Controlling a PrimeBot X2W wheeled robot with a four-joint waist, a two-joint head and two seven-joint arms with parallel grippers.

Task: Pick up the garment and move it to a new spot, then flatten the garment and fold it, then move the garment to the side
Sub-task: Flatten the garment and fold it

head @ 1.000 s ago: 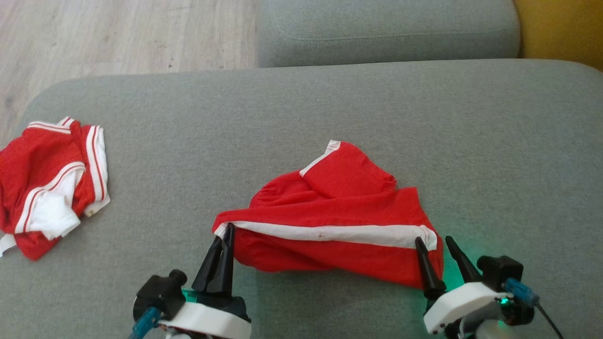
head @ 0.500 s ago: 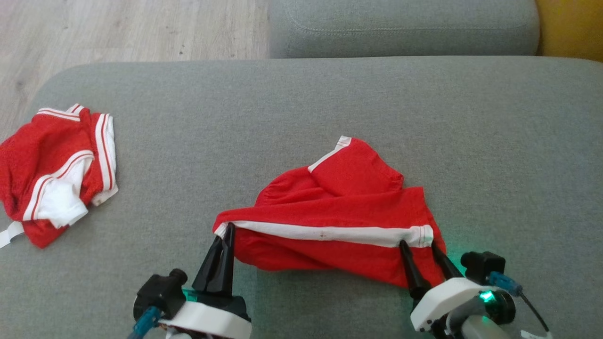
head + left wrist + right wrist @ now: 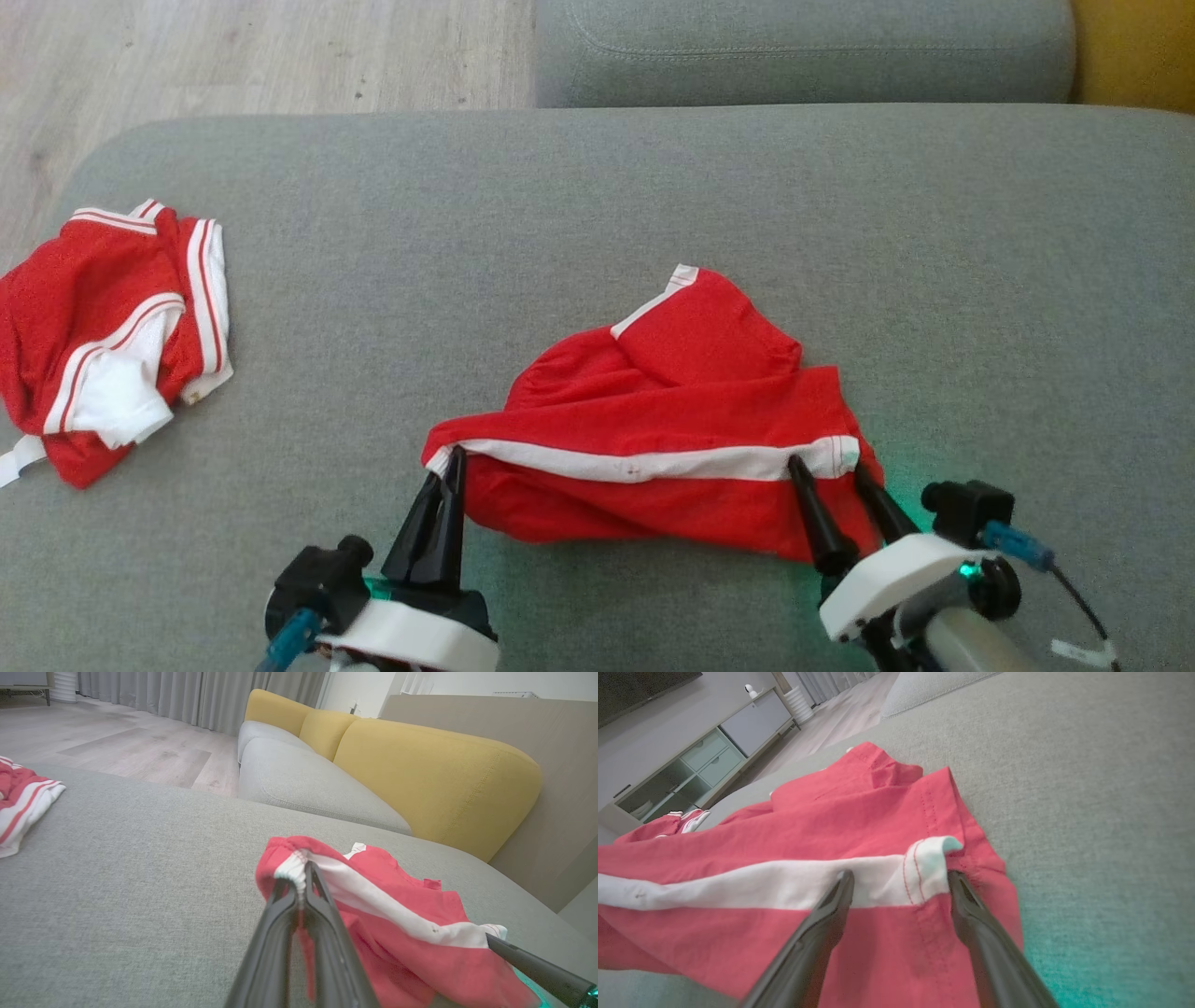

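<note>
Sliding in from the edge of the cloth, the right claw (image 3: 824,464) now straddles the right end of the white band (image 3: 635,464) on the red shorts (image 3: 672,392). A second ago one of its fingers lay on the red cloth and the other stood off it on the grey. Its jaws are still spread wide, one finger on each side of the band's stitched end, with nothing pinched yet. The left claw (image 3: 455,459) has not shifted. It is clamped tight on the band's left end, and its wrist view shows white cloth bunched between the tips. The head camera has drifted a little, so the slight slide of the whole scene is no move of the things.

The shorts lie crumpled near the front middle of the grey sofa cushion (image 3: 597,205), with the band stretched between the two claws and one leg folded up behind. A second red-and-white garment (image 3: 112,327) sits well apart at the cushion's left edge.

By my reading, the right side is lined up for its grasp. Once those jaws close, both ends are held and the shorts can be lifted to a new spot. The risk is catching only the top layer, or slipping off the band's curled tip.
</note>
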